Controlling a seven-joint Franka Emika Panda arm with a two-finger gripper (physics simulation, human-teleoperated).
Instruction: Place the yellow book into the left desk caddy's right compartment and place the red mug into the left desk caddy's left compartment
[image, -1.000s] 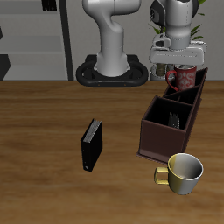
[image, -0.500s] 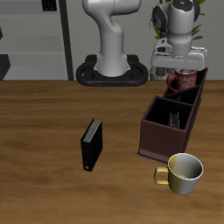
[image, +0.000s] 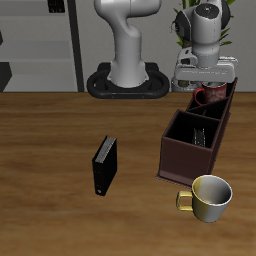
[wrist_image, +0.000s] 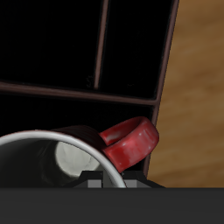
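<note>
Claw: the claw (image: 208, 84) hangs over the far, slant-walled end of the caddy (image: 180, 152); its fingertips are visible only at the bottom edge of the wrist view, but whether it is gripping or has let go cannot be told.
Mug: the red mug (image: 208, 96) sits directly beneath the claw, already sunk partly between the caddy's tall slanted walls. In the wrist view its pale rim and red handle (wrist_image: 131, 143) lie close under the camera, with dark compartments and thin dividers beyond.
Why here: this narrow back section looks like the left compartment, so the mug appears to be at or near its target; whether it rests on the floor of the section cannot be seen.
Book: a pale, thin shape (image: 202, 132) lies inside the caddy's larger square section, nearer the front; it is probably the yellow book, already placed.
Other things: a black book (image: 104, 165) stands on the tabletop (image: 50, 190), well apart from the caddy. A cream mug (image: 210, 197) stands just in front of the caddy.
Progress: likely the final step.
</note>
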